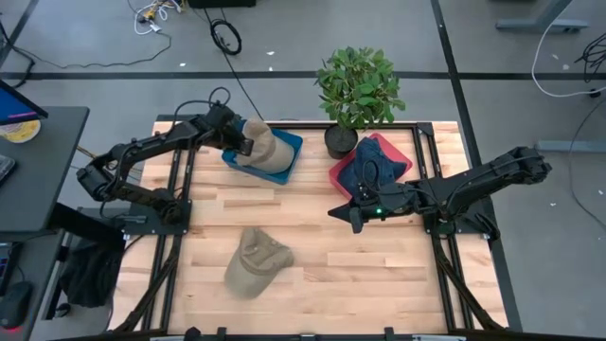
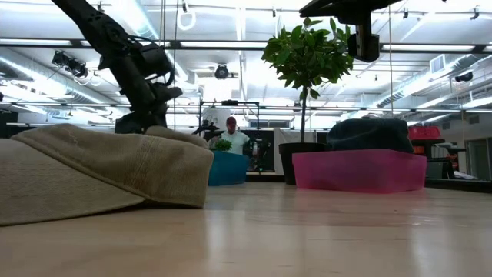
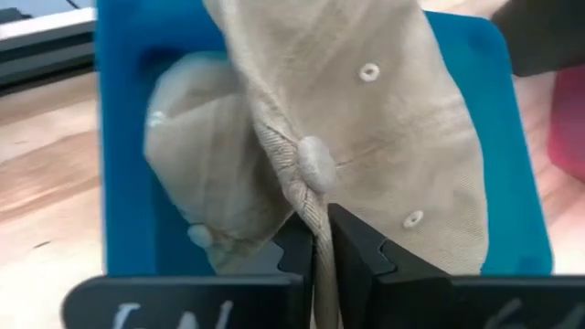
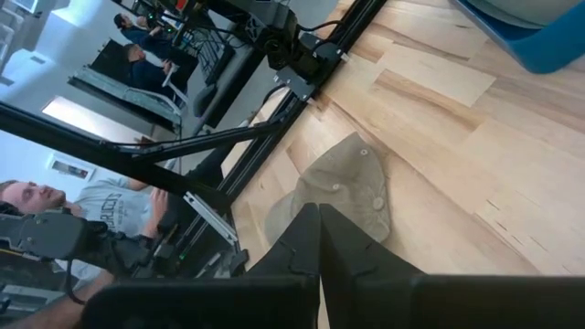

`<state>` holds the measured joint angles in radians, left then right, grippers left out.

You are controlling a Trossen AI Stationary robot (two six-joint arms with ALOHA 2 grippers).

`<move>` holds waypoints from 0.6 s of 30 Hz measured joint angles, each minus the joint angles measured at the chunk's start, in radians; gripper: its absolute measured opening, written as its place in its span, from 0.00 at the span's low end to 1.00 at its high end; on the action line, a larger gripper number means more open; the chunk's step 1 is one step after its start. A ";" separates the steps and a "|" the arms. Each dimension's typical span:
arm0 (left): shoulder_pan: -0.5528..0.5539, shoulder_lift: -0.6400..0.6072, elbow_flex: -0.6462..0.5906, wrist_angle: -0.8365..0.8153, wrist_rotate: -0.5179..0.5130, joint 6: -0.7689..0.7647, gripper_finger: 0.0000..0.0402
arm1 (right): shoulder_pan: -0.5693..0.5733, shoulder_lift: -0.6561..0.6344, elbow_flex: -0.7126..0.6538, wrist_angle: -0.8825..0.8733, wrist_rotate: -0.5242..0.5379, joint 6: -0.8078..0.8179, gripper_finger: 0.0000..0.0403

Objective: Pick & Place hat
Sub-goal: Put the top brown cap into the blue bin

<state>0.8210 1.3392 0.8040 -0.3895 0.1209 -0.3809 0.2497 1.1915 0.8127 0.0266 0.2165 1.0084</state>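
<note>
Your left gripper (image 3: 315, 251) clenches a tan hat (image 1: 268, 149) over the blue bin (image 1: 288, 156) at eleven o'clock. Navy hat (image 1: 373, 169) fills the pink bin (image 1: 390, 149). Another tan hat (image 1: 257, 262) lies on the bench (image 1: 360, 256), brim toward seven. Right gripper (image 4: 318, 239) jaws are closed, empty.

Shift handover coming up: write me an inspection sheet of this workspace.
Surface: wooden table, bare at the near edge.
Job's things: tan hat loose on the table; second tan hat in the blue bin; dark hat in the pink bin.
Clutter: potted plant at the back.
Hands: left hand shut on the second tan hat; right hand shut, empty, above the table.
Cables: loose on the floor.
Surroundings: people beyond the table.
</note>
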 joint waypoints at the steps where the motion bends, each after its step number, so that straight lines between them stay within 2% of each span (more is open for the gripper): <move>1: -0.003 0.000 0.000 0.000 0.003 0.000 0.10 | 0.000 0.000 0.000 0.000 0.000 0.000 0.00; 5: -0.007 0.000 0.000 0.000 -0.001 -0.005 0.15 | 0.000 0.000 0.000 0.000 0.000 0.006 0.00; 8: -0.005 -0.005 0.000 -0.005 -0.004 0.024 0.23 | 0.001 0.000 0.000 0.000 0.000 0.007 0.00; 14: 0.007 -0.013 0.000 -0.004 -0.005 0.016 0.49 | 0.003 0.000 0.000 0.000 0.000 0.007 0.00; 18: 0.043 -0.014 0.000 -0.031 -0.014 -0.083 0.64 | 0.003 0.000 0.000 0.001 -0.008 0.007 0.00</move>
<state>0.8644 1.3255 0.8044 -0.4205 0.1065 -0.4639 0.2523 1.1915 0.8127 0.0274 0.2085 1.0157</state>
